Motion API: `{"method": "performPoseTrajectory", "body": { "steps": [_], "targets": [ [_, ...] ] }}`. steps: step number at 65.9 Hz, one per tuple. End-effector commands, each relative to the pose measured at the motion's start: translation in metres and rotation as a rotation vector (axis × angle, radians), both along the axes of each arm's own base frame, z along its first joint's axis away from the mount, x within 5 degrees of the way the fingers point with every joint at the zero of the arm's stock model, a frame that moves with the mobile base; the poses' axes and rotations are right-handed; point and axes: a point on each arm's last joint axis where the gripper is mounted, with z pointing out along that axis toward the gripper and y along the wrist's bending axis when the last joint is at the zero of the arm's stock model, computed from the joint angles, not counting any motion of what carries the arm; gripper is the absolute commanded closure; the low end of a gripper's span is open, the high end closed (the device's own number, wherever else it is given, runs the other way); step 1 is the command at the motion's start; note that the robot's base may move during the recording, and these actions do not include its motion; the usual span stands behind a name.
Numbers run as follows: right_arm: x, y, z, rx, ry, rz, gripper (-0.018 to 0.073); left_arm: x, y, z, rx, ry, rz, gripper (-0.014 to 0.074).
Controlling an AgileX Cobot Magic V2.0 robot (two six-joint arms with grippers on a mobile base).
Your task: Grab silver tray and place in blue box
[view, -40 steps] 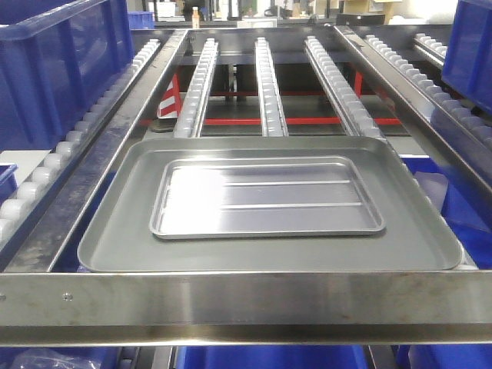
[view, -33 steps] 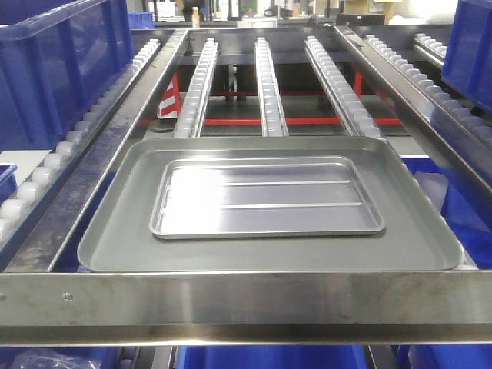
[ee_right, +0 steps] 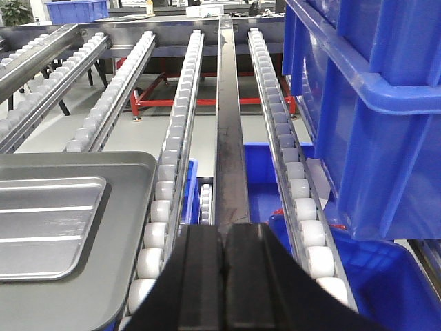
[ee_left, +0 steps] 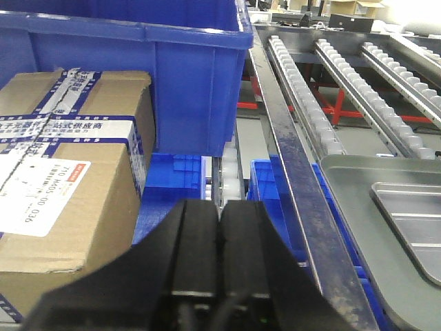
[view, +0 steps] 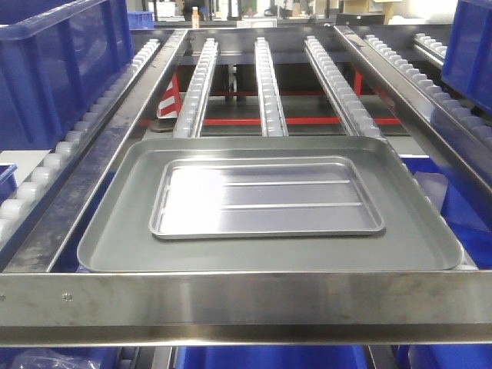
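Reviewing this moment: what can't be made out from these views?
Left wrist view: silver tray cut off by the right edge; blue box interior hidden behind its own wall.
Right wrist view: the tray runs off the left edge.
Front view: neither left pincer nor right pincer is in frame.

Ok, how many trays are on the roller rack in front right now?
2. The small shiny silver tray lies inside the larger matte grey tray, which sits at the near end of the rack. No others show, but anything beneath is mostly hidden.
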Motion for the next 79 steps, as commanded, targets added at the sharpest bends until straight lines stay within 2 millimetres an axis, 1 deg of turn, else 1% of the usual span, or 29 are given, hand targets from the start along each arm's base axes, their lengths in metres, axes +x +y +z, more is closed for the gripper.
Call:
{"method": "performPoseTrajectory", "body": {
  "steps": [1, 9, 13, 16, 20, 22, 27, 32, 34, 38, 40, 42, 46, 51, 56, 62, 66, 69, 71, 76, 79],
  "targets": [
    [-0.002, 0.001, 0.008, -0.010, -0.108, 0.007, 0.0508, -0.002, 0.001, 0.012, -0.023, -0.128, 0.004, 0.0701],
    [-0.002, 0.001, 0.013, -0.011, -0.155, 0.010, 0.0508, -0.003, 0.001, 0.014, -0.042, -0.139, 0.004, 0.0701],
    [-0.003, 0.001, 0.016, -0.012, -0.193, 0.012, 0.0508, -0.004, 0.001, 0.019, -0.082, -0.160, 0.004, 0.0701],
    [-0.004, 0.001, 0.021, -0.013, -0.241, 0.015, 0.0508, -0.005, 0.002, 0.027, -0.093, -0.187, 0.004, 0.0701],
    [-0.007, 0.002, 0.033, -0.013, -0.314, 0.018, 0.0508, -0.008, 0.001, 0.043, -0.094, -0.209, 0.000, 0.0701],
    [-0.008, 0.002, 0.040, -0.013, -0.337, 0.018, 0.0508, -0.010, 0.001, 0.055, -0.094, -0.214, -0.005, 0.0701],
    [-0.014, 0.001, 0.065, -0.012, -0.374, 0.015, 0.0508, -0.014, 0.000, 0.086, -0.063, -0.162, -0.016, 0.0701],
    [-0.016, 0.001, 0.088, -0.011, -0.332, 0.009, 0.0508, -0.013, -0.002, 0.112, -0.046, -0.073, -0.031, 0.0701],
    [-0.017, 0.001, 0.101, -0.010, -0.311, 0.006, 0.0508, -0.011, -0.002, 0.128, -0.042, -0.042, -0.038, 0.0699],
    [-0.010, 0.000, 0.117, -0.009, -0.256, 0.003, 0.0508, -0.004, -0.004, 0.147, -0.022, 0.018, -0.056, 0.0699],
    [-0.006, 0.000, 0.128, -0.008, -0.240, 0.003, 0.0508, 0.003, -0.005, 0.158, 0.006, 0.045, -0.067, 0.0698],
    [0.000, 0.000, 0.134, -0.008, -0.220, 0.002, 0.0501, 0.010, -0.007, 0.165, 0.030, 0.072, -0.084, 0.0694],
    [0.014, 0.000, 0.142, -0.007, -0.163, 0.003, 0.0461, 0.025, -0.011, 0.172, 0.076, 0.119, -0.117, 0.0660],
    [0.033, 0.000, 0.148, -0.006, -0.102, 0.006, 0.0368, 0.047, -0.019, 0.177, 0.083, 0.177, -0.169, 0.0570],
    [0.053, 0.002, 0.152, -0.006, -0.045, 0.021, 0.0265, 0.067, -0.030, 0.178, 0.073, 0.235, -0.228, 0.0439],
    [0.075, 0.008, 0.155, -0.006, 0.019, 0.068, 0.0180, 0.090, -0.046, 0.177, 0.074, 0.287, -0.300, 0.0334],
    [0.089, 0.016, 0.156, -0.008, 0.062, 0.115, 0.0144, 0.105, -0.060, 0.177, 0.082, 0.312, -0.353, 0.0314],
    [0.102, 0.026, 0.157, -0.013, 0.103, 0.170, 0.0130, 0.114, -0.076, 0.179, 0.095, 0.325, -0.413, 0.0313],
    [0.107, 0.031, 0.158, -0.016, 0.120, 0.195, 0.0130, 0.118, -0.084, 0.179, 0.101, 0.332, -0.441, 0.0313],
    [0.123, 0.049, 0.159, -0.029, 0.188, 0.271, 0.0130, 0.131, -0.111, 0.179, 0.108, 0.368, -0.529, 0.0314],
    [0.133, 0.061, 0.157, -0.043, 0.247, 0.314, 0.0130, 0.135, -0.126, 0.178, 0.116, 0.377, -0.574, 0.0314]
  ]
}}
